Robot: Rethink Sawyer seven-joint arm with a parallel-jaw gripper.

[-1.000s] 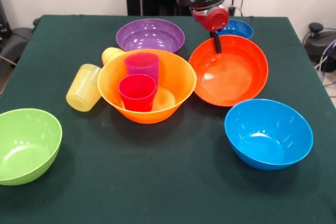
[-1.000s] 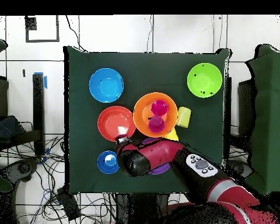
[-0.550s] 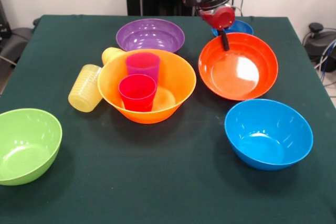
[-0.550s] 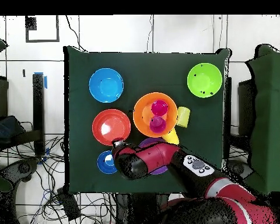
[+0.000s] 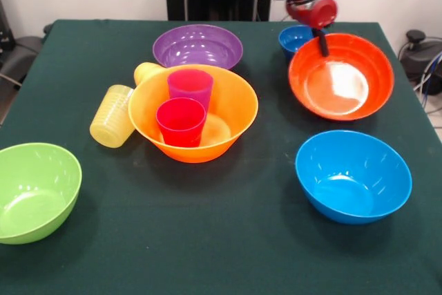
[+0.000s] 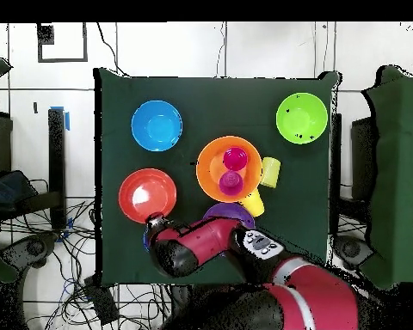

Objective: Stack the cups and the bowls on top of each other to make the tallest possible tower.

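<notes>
While hooked over the far rim of the red-orange bowl (image 5: 341,76), gripper (image 5: 322,45) shows one dark finger inside; grip cannot be told. Sits far right. Base orange-yellow bowl (image 5: 193,112) lies well left, slightly nearer.

No legible text, labels — or numbers
</notes>
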